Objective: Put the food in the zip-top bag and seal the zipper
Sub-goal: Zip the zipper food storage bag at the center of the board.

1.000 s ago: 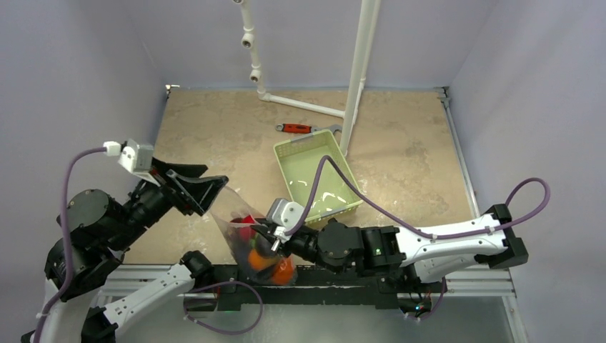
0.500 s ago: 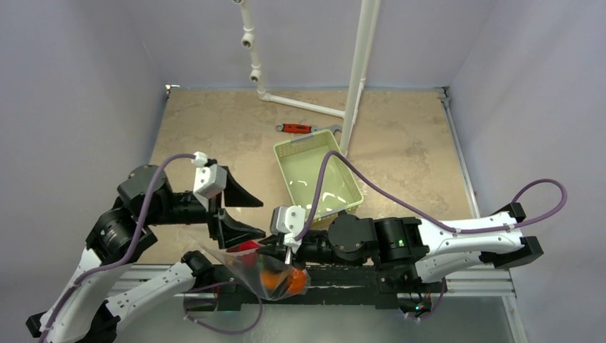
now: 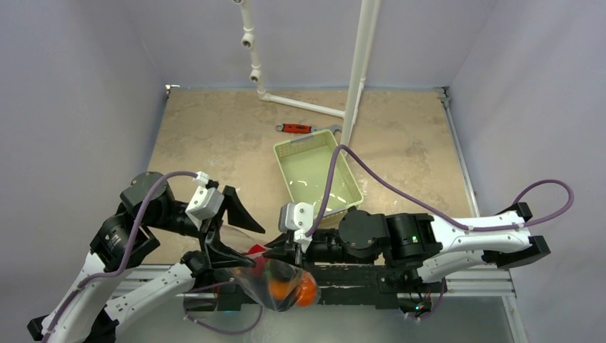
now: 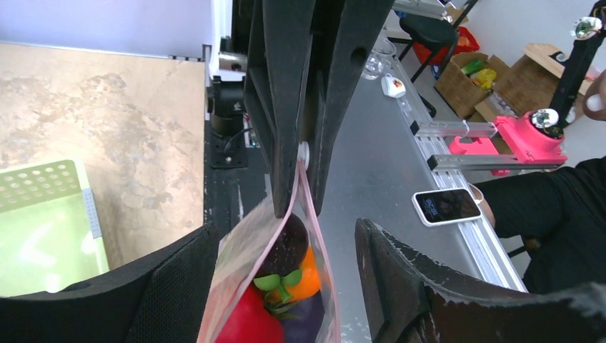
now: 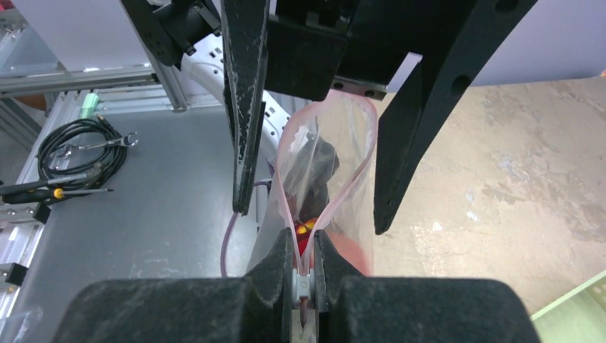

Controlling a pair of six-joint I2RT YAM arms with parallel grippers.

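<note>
Near edge of the table, between the arm bases: clear, crinkly zip-top bag (image 3: 268,286) hangs over the black mounting rail, past the rim of the stone-patterned tabletop (image 3: 207,136) and not lying on it.
Food: small plastic pieces sit inside the bag: a red rounded piece (image 4: 246,323), an orange piece (image 4: 309,275) under a green leafy top, and a dark purple piece (image 4: 287,241) uppermost.
Zipper: narrow pale pink strip (image 5: 286,207) along the bag's mouth. It is bowed apart into a teardrop loop, and its two sides meet only at the pinched end.
Right gripper (image 5: 304,282): fingers pressed together on one end of the pink strip, carrying the bag. They hide that end of the strip.
Left gripper (image 4: 286,230): fingers spread wide, one on each side of the bag's mouth, clamped on nothing. Whether either finger brushes the plastic cannot be told.
In the way: the left gripper's black fingers flank the mouth on both sides, and the right arm's purple cable (image 3: 343,148) arcs over the basket.
Farther back on the table: light green perforated plastic basket (image 3: 318,175), turned corner-on and well apart from the bag. A red-handled wrench (image 3: 295,128) lies beyond it, near the white pipe upright (image 3: 361,57).
Off the table: grey bench with a white phone (image 4: 446,206) — and a coiled black cable (image 5: 78,139).
</note>
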